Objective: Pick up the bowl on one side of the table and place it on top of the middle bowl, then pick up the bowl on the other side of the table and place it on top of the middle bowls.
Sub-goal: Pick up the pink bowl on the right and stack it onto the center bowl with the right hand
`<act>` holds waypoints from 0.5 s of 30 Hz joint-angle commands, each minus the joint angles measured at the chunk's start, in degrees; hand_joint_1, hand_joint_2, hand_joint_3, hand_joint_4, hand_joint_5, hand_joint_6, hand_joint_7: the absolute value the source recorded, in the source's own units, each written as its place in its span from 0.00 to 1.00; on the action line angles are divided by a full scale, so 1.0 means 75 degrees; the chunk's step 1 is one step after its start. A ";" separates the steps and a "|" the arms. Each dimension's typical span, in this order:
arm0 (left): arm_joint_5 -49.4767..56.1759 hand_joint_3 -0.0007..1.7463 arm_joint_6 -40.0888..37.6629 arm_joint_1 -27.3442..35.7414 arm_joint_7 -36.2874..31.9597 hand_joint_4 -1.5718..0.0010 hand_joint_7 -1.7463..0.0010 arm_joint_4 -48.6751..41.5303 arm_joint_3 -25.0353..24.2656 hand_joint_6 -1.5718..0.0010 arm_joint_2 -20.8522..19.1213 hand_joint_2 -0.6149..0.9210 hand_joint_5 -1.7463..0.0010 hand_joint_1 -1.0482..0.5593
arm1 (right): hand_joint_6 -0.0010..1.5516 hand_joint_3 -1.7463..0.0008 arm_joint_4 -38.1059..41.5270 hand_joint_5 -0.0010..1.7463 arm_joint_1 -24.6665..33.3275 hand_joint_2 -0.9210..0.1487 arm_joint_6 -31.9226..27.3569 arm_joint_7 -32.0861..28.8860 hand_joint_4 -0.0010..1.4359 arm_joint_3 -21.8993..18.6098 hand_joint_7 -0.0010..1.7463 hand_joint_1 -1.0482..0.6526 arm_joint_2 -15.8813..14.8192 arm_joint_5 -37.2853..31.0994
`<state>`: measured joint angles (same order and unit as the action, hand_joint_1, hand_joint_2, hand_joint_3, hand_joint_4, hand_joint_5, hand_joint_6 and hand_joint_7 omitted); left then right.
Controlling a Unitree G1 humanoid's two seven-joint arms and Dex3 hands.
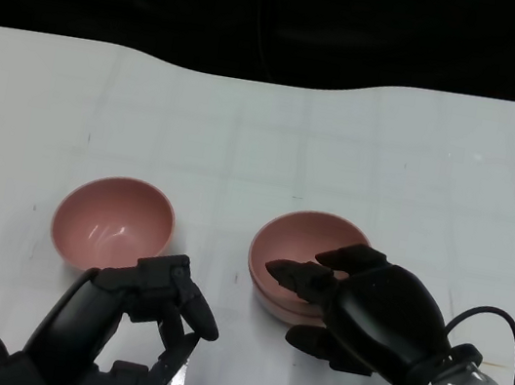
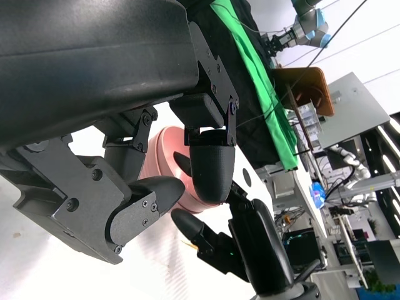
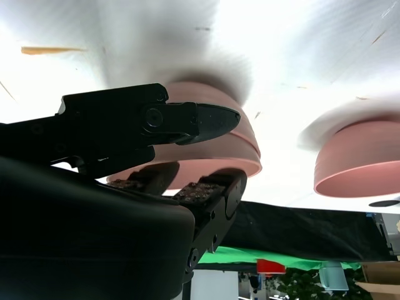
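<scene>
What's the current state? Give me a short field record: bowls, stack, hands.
bowls visible: single pink bowl, plus pink stack of two nested bowls
stack: right wrist view shows two rims, one nested in the other
right hand: over the stack's near rim, fingers apart, nothing lifted
left hand: near the single bowl, holding nothing
table: white
left to do: the single bowl is not yet stacked

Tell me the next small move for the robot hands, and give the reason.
Probably withdraw the right robot hand from the stacked bowls; the right wrist view shows two bowls already nested there. Then the left robot hand, holding nothing, could reach for the single pink bowl just ahead of it.
</scene>
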<state>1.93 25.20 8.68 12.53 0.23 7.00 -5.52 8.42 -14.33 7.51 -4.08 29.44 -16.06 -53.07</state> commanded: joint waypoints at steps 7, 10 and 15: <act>0.0045 0.67 0.0069 -0.0013 -0.0019 0.52 0.27 -0.0003 -0.0022 0.53 -0.0090 0.69 0.10 0.55 | 0.17 0.76 -0.0970 0.31 0.0507 0.00 0.0097 -0.0073 0.00 -0.0443 0.00 0.18 -0.0308 0.0280; 0.0058 0.67 0.0066 -0.0006 -0.0019 0.52 0.27 -0.0015 -0.0026 0.53 -0.0102 0.69 0.10 0.55 | 0.19 0.78 -0.1285 0.34 0.0757 0.00 0.0245 -0.0153 0.00 -0.0684 0.01 0.19 -0.0370 0.0540; 0.0088 0.68 0.0055 0.0025 -0.0029 0.52 0.27 0.0035 -0.0024 0.53 -0.0102 0.69 0.11 0.55 | 0.23 0.81 -0.1637 0.43 0.1188 0.00 0.0827 -0.0709 0.00 -0.1060 0.03 0.22 -0.0513 0.0841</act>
<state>2.35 25.30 8.59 12.53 0.14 6.95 -5.58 -2.60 -6.55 12.56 -7.80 22.73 -18.79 -47.73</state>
